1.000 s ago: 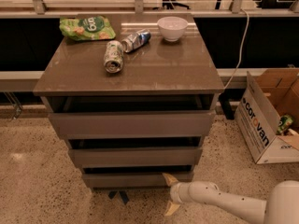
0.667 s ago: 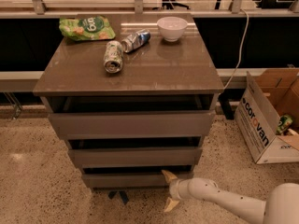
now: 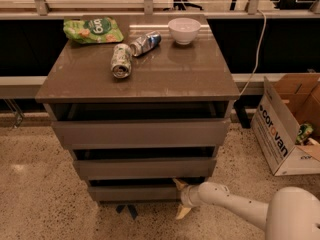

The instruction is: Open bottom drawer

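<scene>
Reaching in from the lower right of the frame, the white arm's two-finger gripper (image 3: pixel 180 198) sat at the right end of the grey-brown, flat, matte, handleless bottom drawer (image 3: pixel 132 193), low centre. Its cream fingers (image 3: pixel 178 184) were spread above and below the front, unclamped. On so smooth a face they might slip during the pull, or snag the mid-sized drawer front (image 3: pixel 145 168) above.

The claw (image 3: pixel 179 199) hides the bottom drawer's (image 3: pixel 132 193) right front corner.
</scene>
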Robot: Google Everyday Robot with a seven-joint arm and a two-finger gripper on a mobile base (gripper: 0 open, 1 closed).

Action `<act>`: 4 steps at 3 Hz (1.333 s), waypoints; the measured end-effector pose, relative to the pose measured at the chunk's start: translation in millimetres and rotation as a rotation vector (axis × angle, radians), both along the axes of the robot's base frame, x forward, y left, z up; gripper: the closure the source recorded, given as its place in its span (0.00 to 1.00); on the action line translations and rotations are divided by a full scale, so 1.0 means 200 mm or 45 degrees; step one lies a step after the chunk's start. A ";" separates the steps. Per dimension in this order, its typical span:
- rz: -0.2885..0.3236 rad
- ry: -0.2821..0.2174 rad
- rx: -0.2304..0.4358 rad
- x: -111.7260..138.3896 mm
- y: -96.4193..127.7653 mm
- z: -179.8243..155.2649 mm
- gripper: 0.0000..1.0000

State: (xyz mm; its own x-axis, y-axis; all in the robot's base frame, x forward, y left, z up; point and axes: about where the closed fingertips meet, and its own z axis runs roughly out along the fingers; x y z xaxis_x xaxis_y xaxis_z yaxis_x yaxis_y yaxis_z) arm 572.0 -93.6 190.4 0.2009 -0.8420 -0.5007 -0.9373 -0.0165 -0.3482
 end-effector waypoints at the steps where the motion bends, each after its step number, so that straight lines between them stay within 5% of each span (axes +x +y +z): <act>1: -0.022 0.033 -0.009 0.06 -0.03 -0.07 0.08; 2: -0.041 0.057 -0.011 0.09 -0.05 -0.11 0.10; 4: -0.028 0.116 -0.031 0.09 -0.04 -0.19 0.34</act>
